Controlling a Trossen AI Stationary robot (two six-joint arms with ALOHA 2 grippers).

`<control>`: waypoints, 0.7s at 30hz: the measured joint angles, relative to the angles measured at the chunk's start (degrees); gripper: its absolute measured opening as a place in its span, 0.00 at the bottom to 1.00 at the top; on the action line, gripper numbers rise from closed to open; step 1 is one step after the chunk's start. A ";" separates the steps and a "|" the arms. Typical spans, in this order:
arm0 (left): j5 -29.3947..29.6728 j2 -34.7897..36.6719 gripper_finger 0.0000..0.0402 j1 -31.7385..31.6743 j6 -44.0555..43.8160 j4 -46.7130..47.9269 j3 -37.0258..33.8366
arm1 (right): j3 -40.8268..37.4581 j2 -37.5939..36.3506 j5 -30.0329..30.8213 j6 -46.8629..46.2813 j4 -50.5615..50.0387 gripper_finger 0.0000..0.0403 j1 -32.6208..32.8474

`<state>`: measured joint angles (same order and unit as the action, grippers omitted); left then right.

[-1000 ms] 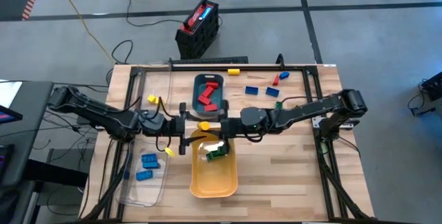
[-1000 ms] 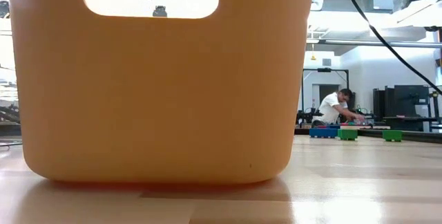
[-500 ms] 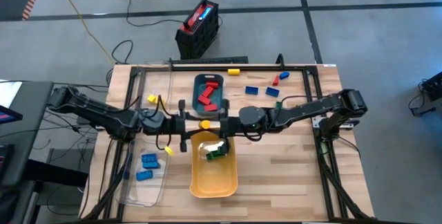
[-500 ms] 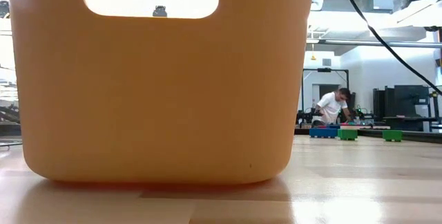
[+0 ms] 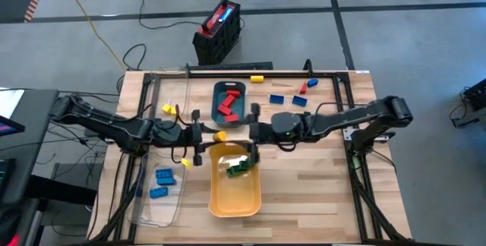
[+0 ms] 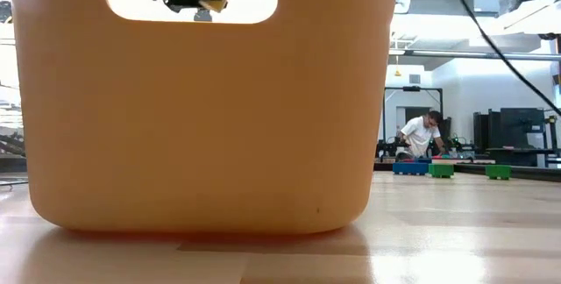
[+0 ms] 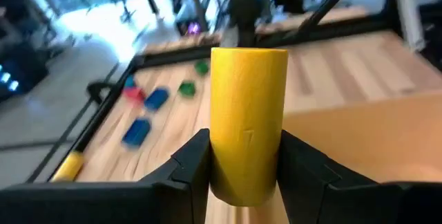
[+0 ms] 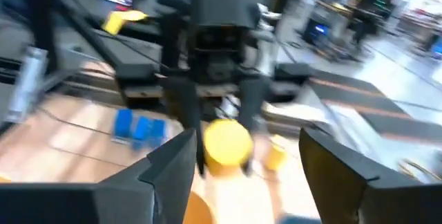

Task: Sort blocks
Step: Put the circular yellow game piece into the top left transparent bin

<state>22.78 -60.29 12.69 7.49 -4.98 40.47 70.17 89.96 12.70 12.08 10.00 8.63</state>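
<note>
Left wrist view: left gripper (image 7: 243,165) clamps a yellow block (image 7: 248,120); right gripper (image 8: 242,162) spread wide, empty.

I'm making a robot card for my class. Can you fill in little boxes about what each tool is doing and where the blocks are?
left tool: shut on yellow block, by the yellow tray's far end
right tool: open, empty, facing the left tool
yellow tray: green block inside
teal tray: red blocks
clear tray: blue blocks

Yellow block (image 7: 247,141) upright between the left jaws; other blocks (image 5: 228,105) lie in trays and on the table.
</note>
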 joint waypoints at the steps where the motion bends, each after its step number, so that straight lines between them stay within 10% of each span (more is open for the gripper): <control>1: 1.20 0.66 0.30 0.00 -0.72 1.63 0.00 | 0.00 -1.00 1.92 -0.03 -1.67 0.65 -0.01; 9: 20.31 6.61 0.30 -1.37 -4.10 14.20 -0.02 | 0.00 -5.06 9.97 -6.82 -17.05 0.66 -0.21; 21: 21.12 15.86 0.30 -8.44 -17.57 36.73 -0.02 | -1.68 -4.40 11.80 -15.64 -19.68 0.66 4.97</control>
<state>43.90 -44.43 4.25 -10.08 31.75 40.45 68.49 85.56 24.49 -3.56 -9.68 13.61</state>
